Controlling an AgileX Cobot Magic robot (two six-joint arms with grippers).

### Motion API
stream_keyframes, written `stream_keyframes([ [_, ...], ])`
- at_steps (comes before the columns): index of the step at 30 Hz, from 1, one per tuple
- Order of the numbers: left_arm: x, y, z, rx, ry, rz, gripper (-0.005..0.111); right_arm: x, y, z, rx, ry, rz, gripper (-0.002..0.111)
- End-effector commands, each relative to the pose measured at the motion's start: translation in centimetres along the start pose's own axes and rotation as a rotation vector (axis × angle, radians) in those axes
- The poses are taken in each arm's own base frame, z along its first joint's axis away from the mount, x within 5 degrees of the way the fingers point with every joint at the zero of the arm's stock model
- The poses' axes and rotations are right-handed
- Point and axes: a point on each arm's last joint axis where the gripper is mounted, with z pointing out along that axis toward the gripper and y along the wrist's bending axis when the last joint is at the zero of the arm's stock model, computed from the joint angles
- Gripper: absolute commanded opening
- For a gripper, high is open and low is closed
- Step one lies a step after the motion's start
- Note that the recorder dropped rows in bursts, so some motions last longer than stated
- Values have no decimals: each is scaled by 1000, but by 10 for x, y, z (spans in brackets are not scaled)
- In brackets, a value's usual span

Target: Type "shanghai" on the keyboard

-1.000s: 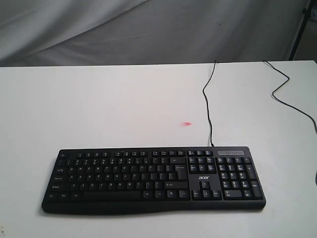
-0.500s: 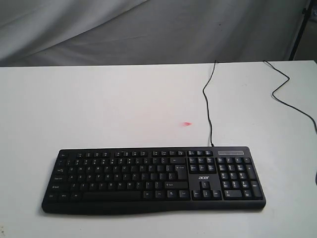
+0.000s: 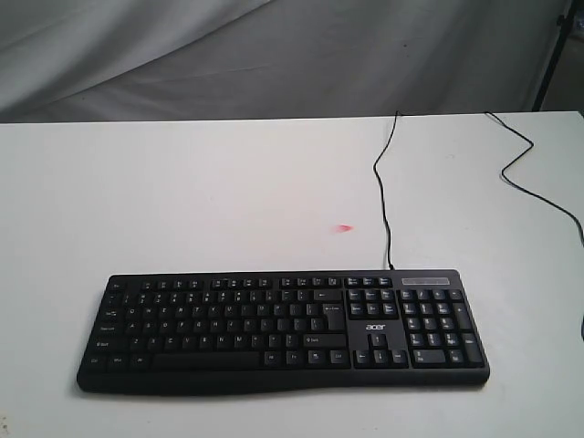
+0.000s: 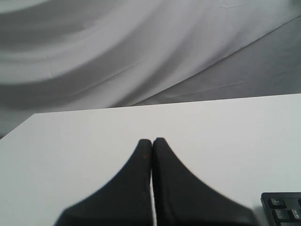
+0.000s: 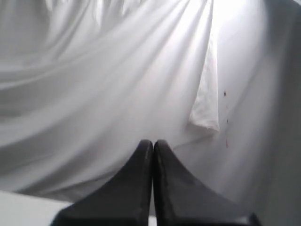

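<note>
1. Keyboard (image 3: pixel 283 330): black, full-size, flat on the white desk (image 3: pixel 182 182). It sits at 6 o'clock in the exterior view, with its long side running 9 to 3 o'clock. The number pad is at its 3 o'clock end, and the white "acer" logo (image 3: pixel 375 327) is above the arrow keys.
2. Cable (image 3: pixel 380 182): thin and black. It leaves the keyboard's far edge near the number pad and runs toward 12 o'clock to the desk's back edge.
3. Second cable (image 3: pixel 534 173): lies at 2 o'clock of the keyboard, snaking across the desk, well apart from the keys.
4. Pink mark (image 3: pixel 345 228): small, on the desk at 12 o'clock of the keyboard, near the cable.
5. My left end effector (image 4: pixel 152 140): closed, tips pressed together, nothing between them. White desk lies beyond it, and one corner of the keyboard (image 4: pixel 282 209) shows, apart from the tips.
6. My right end effector (image 5: pixel 153 142): closed, empty. It faces draped white cloth (image 5: pixel 117 70).
</note>
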Motion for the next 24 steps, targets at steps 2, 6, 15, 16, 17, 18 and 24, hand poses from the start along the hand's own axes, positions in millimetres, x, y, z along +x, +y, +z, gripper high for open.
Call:
stream_keyframes([
  [2,1,0,1,4,3,-3,1,-21,-1,-3,13,-238,-21,0],
  [6,1,0,1,4,3,-3,1,-30,-1,-6,17,-344,-21,0],
  [15,1,0,1,4,3,-3,1,-33,-1,-7,16,-376,0,0],
  [16,1,0,1,4,3,-3,1,-34,-1,-7,12,-386,20,0],
  [17,1,0,1,4,3,-3,1,-35,-1,-8,-9,-400,127,0],
  [18,1,0,1,4,3,-3,1,-35,-1,-8,-27,-402,213,0],
  [24,1,0,1,4,3,-3,1,-37,-2,-9,-64,-426,408,0],
])
